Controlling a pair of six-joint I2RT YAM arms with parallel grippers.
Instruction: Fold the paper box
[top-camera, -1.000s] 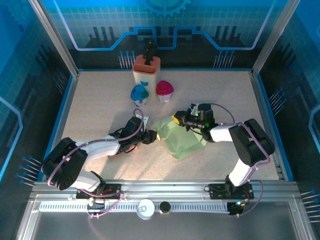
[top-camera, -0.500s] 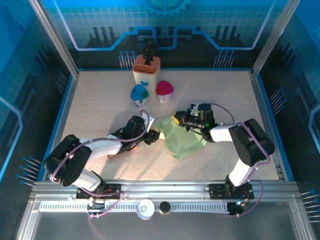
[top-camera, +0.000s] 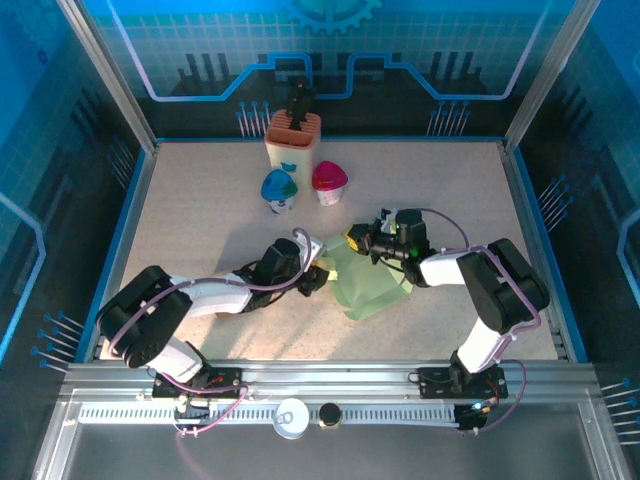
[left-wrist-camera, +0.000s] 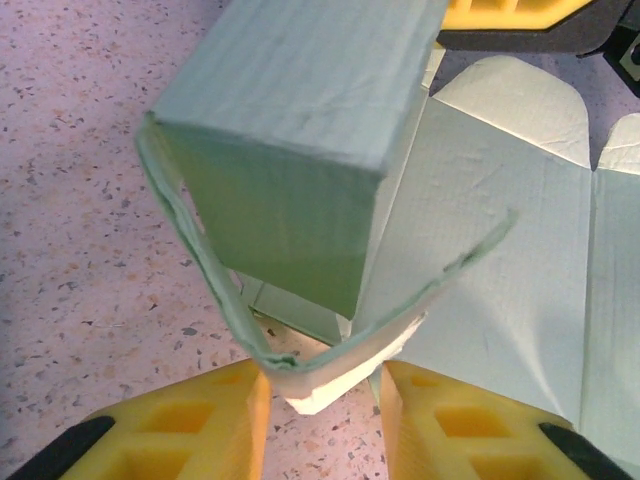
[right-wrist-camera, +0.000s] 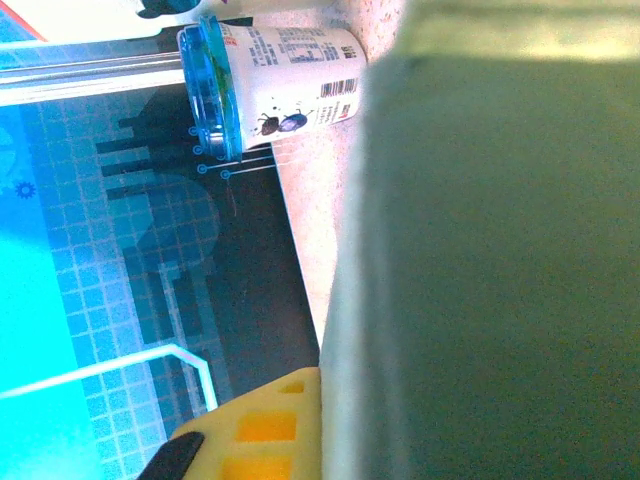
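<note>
Wide-open tabletop (top-camera: 190, 215) down the left side of the top view and again across the upper right, plus a bare patch at lower centre, below the box and between the two arms. The traffic's all in the middle: the paper box (top-camera: 368, 285) sits centre frame, with the left gripper (top-camera: 318, 278) at its left edge, the right gripper (top-camera: 352, 240) at its upper edge, and both arms slanting in low from the lower corners. Upper centre is blocked by the orange holder (top-camera: 293, 140) near the back wall, with the blue-lidded cup (top-camera: 279, 188) and pink-lidded cup (top-camera: 329, 180) just below it, leaving only a narrow lane between cups and box.
</note>
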